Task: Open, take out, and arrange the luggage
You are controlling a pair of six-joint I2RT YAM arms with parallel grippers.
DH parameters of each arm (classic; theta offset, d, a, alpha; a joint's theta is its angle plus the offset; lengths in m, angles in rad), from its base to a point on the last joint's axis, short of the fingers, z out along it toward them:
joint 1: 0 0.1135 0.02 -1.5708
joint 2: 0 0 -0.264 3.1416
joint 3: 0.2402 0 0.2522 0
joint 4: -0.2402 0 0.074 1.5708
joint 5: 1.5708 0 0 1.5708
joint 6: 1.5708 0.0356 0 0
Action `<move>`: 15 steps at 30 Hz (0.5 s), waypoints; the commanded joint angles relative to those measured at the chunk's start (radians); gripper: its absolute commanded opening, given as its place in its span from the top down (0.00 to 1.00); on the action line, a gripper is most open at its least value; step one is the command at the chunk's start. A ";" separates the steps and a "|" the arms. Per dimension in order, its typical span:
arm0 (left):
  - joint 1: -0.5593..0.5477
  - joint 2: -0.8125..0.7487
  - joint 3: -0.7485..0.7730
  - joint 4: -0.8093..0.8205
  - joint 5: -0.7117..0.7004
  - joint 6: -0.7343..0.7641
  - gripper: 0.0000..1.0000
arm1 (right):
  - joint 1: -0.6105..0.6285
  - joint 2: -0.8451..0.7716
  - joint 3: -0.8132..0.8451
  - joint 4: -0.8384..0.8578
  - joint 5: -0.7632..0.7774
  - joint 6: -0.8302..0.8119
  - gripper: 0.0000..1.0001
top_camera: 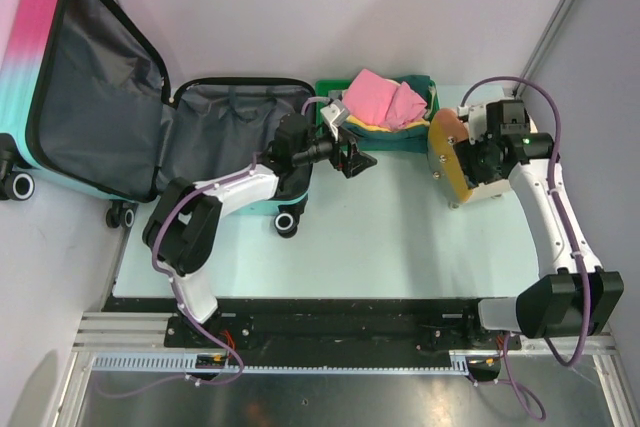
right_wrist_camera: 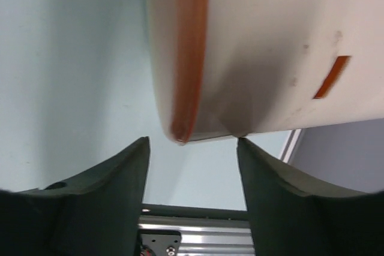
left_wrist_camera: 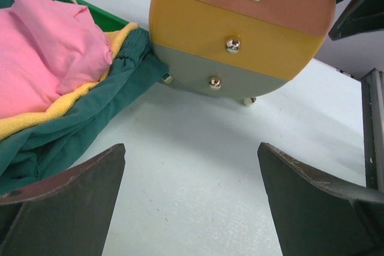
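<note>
The right end effector (right_wrist_camera: 192, 143) stands spread beside the white-and-orange cylinder (right_wrist_camera: 270, 46).

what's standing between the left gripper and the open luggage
Nothing visible. The left gripper hangs open just right of the luggage, facing away from it toward the drawer unit.

Left gripper (left_wrist_camera: 191, 148): drawer chest (left_wrist_camera: 240, 28) straight ahead; clothes (left_wrist_camera: 54, 58) ahead-left, piled in tray (top_camera: 425, 82); suitcase (top_camera: 230, 117) behind.
Right gripper (right_wrist_camera: 192, 139): drawer chest corner just off its tips; table (right_wrist_camera: 72, 76) below.
</note>
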 commanded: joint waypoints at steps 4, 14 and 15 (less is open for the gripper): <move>0.014 -0.079 -0.019 0.023 -0.028 0.025 0.04 | -0.183 -0.010 0.008 0.085 -0.105 -0.271 0.52; 0.014 -0.044 0.017 0.023 -0.010 0.027 0.04 | -0.375 0.078 0.008 0.242 -0.361 -0.643 0.50; 0.014 -0.042 0.020 0.021 -0.007 0.032 0.04 | -0.378 0.085 0.008 0.268 -0.375 -0.695 0.50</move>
